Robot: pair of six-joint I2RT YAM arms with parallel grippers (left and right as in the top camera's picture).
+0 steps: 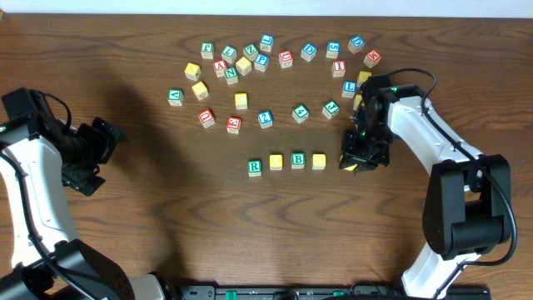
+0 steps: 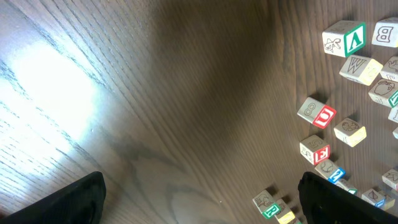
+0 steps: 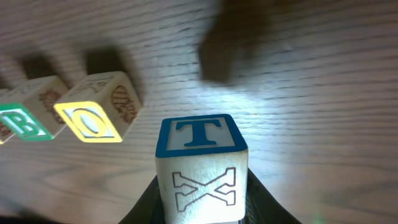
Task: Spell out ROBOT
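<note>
Right end effector [image 1: 363,158] pinches T cube [image 3: 200,155] beside yellow O cube [image 3: 93,118]; left end effector [image 1: 102,148] gapes empty.

Overhead, the light is even and the picture sharp, with a soft shadow on the table [image 1: 141,108] at left. In the left wrist view, glare whitens the wood at left and a broad shadow crosses the middle. In the right wrist view, the near T cube [image 3: 201,140] is crisp, with glare to its right; the O cube [image 3: 93,118] and B cube [image 3: 25,121] blur.
</note>
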